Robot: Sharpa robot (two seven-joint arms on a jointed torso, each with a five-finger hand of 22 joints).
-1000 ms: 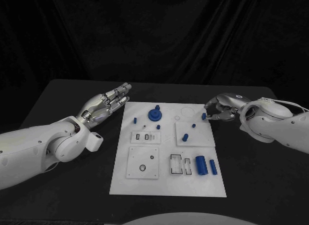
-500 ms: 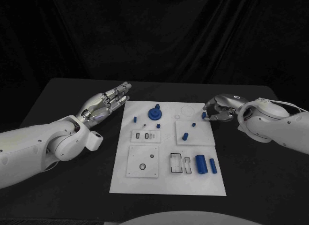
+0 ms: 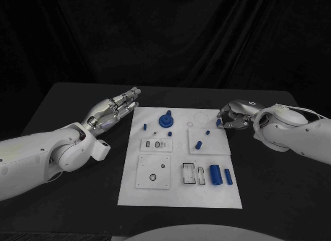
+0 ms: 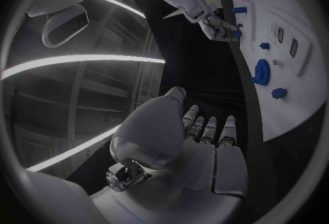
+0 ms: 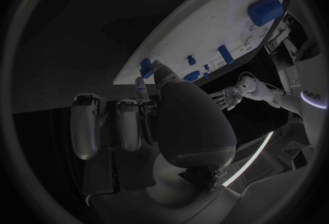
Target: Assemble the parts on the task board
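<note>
The white task board (image 3: 180,196) lies in the middle of the black table. On it stand a blue gear (image 3: 166,120), small blue pegs (image 3: 199,146) and two blue cylinders (image 3: 215,175). My right hand (image 3: 234,118) hovers at the board's far right edge, fingers curled, pinching a small blue part (image 3: 218,122) at its fingertips. The left wrist view shows that right hand (image 4: 218,26) over the board's edge, with the gear (image 4: 262,70) nearby. My left hand (image 3: 115,109) hovers left of the board, fingers stretched out, holding nothing.
The board has white inset plates with slots and holes (image 3: 154,173) near its front. A black curtain closes off the back of the table. Bare black table (image 3: 281,191) lies to either side of the board.
My right hand has hardly moved and is still at the small blue part. The left arm has not moved.
</note>
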